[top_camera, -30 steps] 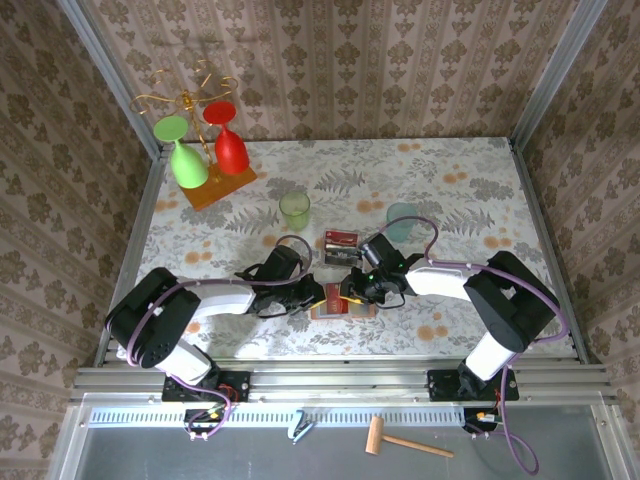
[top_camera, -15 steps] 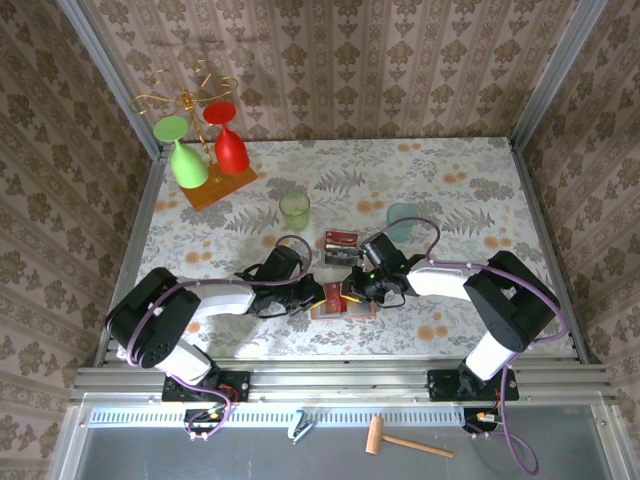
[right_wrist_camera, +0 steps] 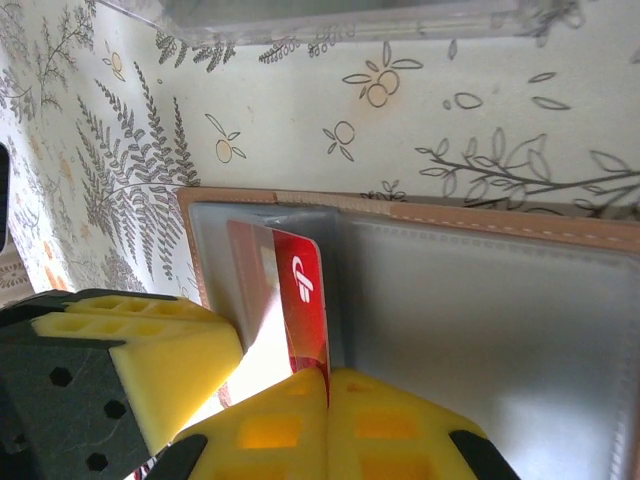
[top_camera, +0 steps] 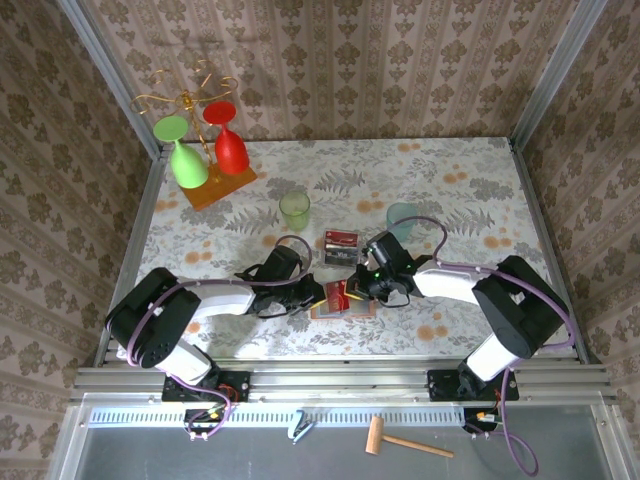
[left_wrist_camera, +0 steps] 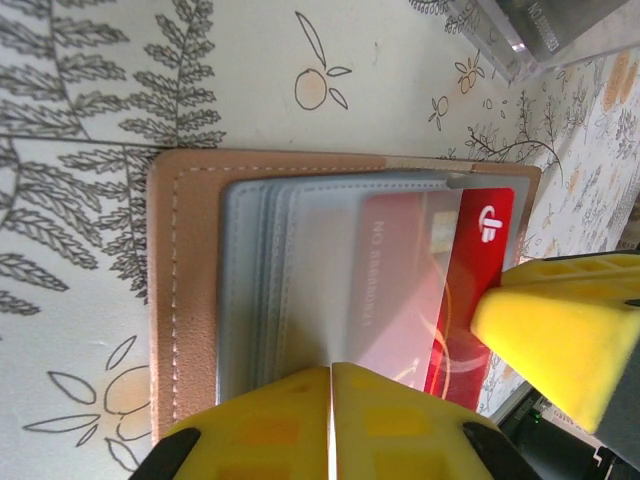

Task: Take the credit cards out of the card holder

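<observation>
Compared with 1 second ago, the right gripper (right_wrist_camera: pixel 327 388) has drawn away from the card holder (left_wrist_camera: pixel 190 300), and the red card (left_wrist_camera: pixel 482 290) now sticks partly out of the holder's grey pocket. The right jaws are clamped on that card. The left gripper (left_wrist_camera: pixel 331 388), jaws together, is over the holder's grey pockets. I judge that 1 more pull should free the card.

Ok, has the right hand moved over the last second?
Yes, slightly. The right hand, shut on the red card, has drawn rightward, judged against the card holder.
</observation>
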Motion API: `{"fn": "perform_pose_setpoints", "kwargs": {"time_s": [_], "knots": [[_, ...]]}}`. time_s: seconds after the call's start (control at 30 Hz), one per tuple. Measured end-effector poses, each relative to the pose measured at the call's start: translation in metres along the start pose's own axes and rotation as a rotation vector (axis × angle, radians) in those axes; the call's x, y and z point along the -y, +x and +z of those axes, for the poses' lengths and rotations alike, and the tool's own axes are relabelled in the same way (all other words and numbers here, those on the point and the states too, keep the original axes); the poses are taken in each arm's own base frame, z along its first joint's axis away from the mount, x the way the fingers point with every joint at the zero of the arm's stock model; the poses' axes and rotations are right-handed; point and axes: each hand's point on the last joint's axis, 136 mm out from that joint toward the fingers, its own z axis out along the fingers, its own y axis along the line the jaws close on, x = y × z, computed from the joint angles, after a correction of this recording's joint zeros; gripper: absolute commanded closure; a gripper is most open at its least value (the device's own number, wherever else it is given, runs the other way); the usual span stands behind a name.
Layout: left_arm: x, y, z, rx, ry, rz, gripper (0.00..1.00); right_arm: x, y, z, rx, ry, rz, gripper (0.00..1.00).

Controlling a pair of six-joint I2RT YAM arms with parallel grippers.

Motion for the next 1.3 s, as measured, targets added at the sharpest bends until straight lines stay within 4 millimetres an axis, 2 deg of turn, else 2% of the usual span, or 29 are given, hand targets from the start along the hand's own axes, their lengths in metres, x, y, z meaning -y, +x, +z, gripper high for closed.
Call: {"fn": "perform_pose_setpoints", "kwargs": {"time_s": [0.27, 0.47, 1.0, 1.3], "knots": [[0.0, 0.0, 0.0, 0.0, 0.0, -0.001, 0.9, 0.01, -0.001, -0.017, 0.03, 0.063, -0.038, 0.97], [0.0, 0.0, 0.0, 0.001, 0.002, -0.003, 0.9, 0.016, 0.001, -0.022, 0.032, 0.096, -0.053, 0.97], [0.0, 0.0, 0.0, 0.001, 0.003, -0.006, 0.89, 0.016, 0.0, -0.028, 0.045, 0.11, -0.056, 0.95], [0.001, 0.0, 0.0, 0.002, 0.004, -0.009, 0.89, 0.006, 0.005, -0.026, 0.035, 0.097, -0.074, 0.88]]}}
